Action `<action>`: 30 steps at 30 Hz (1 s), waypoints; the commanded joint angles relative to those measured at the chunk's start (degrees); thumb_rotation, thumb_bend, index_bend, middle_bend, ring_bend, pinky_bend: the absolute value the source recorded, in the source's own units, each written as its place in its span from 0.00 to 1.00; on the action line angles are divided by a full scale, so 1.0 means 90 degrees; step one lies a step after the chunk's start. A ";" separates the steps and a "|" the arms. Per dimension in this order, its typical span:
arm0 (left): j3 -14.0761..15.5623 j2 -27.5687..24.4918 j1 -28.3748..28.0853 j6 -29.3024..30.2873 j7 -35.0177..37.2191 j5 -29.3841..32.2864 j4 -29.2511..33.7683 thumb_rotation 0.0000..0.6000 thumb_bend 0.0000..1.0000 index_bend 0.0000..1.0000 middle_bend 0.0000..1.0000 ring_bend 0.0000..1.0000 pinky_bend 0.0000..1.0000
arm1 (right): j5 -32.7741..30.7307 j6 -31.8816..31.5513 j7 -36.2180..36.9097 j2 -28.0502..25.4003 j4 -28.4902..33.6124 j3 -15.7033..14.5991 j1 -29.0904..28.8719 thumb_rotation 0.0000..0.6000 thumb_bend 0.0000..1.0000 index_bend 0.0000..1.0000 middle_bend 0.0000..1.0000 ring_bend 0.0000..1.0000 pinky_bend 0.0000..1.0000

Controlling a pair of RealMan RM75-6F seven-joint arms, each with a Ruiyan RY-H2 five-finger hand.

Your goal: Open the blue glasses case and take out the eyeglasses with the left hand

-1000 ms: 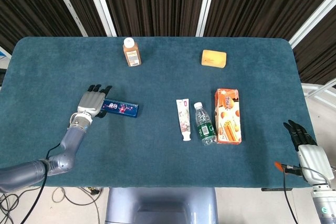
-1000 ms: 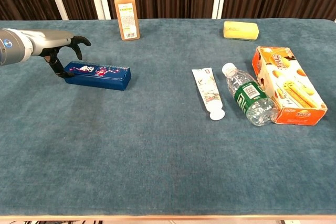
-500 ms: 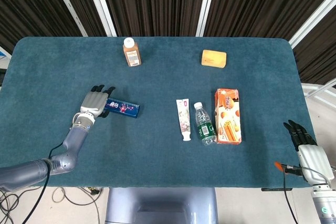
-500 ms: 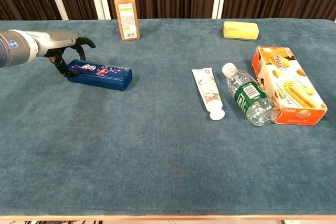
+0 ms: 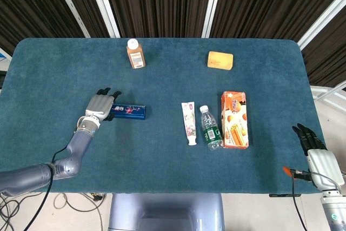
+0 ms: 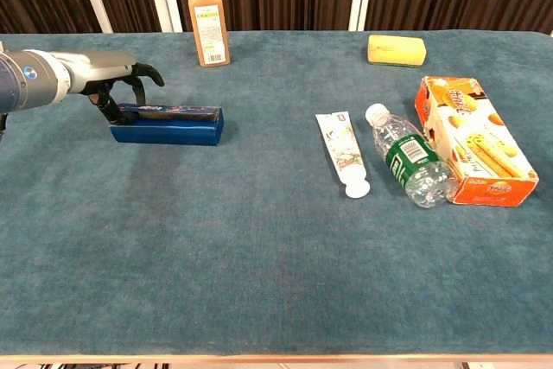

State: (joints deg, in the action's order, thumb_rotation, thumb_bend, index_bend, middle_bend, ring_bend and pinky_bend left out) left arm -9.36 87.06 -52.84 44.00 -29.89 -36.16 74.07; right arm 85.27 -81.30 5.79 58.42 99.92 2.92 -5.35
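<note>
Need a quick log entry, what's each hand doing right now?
Left hand: fingers on the blue glasses case; firm grip cannot be told.
Right hand: open, holding nothing.

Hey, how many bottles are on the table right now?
2. The juice bottle stands upright at the far edge. The water bottle lies between the toothpaste tube and the cookie box. None looks hidden.

A robot's left hand [image 6: 121,84] is curling over the left end of a closed blue glasses case [image 6: 168,123] lying on a teal table [image 6: 259,257]; a juice bottle [image 6: 208,21] is standing behind
</note>
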 commanded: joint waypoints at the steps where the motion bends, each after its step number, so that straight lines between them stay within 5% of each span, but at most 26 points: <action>1: 0.0007 0.0046 -0.0040 -0.0022 0.0018 0.0015 -0.0080 1.00 0.48 0.13 0.34 0.00 0.10 | -0.0005 0.0002 -0.0008 0.0001 0.0000 0.0001 0.0000 1.00 0.15 0.00 0.00 0.00 0.19; 30: -0.0368 0.1326 -0.0612 -0.0197 -0.0019 0.0240 -0.2543 1.00 0.47 0.13 0.28 0.00 0.10 | -0.0166 0.0040 -0.0009 -0.0046 0.0064 0.0029 0.0029 1.00 0.15 0.00 0.00 0.00 0.19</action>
State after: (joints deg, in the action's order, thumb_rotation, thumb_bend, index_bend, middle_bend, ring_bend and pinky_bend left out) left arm -12.49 99.17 -58.50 42.13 -30.10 -33.92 50.90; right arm 83.77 -80.94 5.70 58.01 100.49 3.17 -5.09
